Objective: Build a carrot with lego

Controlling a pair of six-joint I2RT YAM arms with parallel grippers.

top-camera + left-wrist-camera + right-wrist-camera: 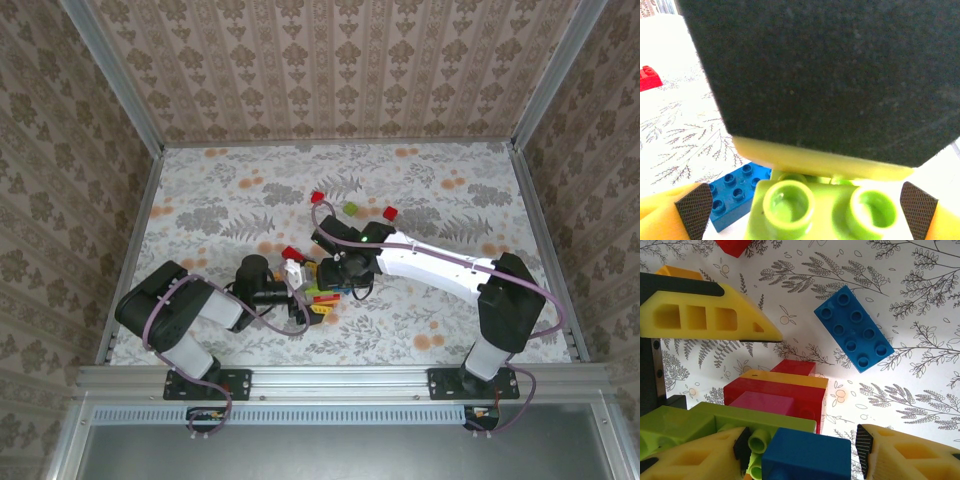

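Observation:
A stack of lego (790, 395) stands between the two grippers: lime green, magenta, red, yellow and red bricks, with a blue brick (805, 455) nearest the right wrist camera. My right gripper (803, 449) is part open around this stack, one pad against the green studs. From above, the right gripper (335, 272) meets the left gripper (308, 290) over the small pile. My left gripper (806, 209) stands open, its pads on either side of the green brick (830, 197) and apart from it. The right gripper's dark pad (830, 75) rests on that brick.
A loose blue oblong brick (854, 328) lies on the floral table beside the stack, also visible as the blue brick (732, 192). Red bricks (317, 197) (390, 212) (291, 252) and a green one (351, 208) lie farther back. Patterned walls enclose the table.

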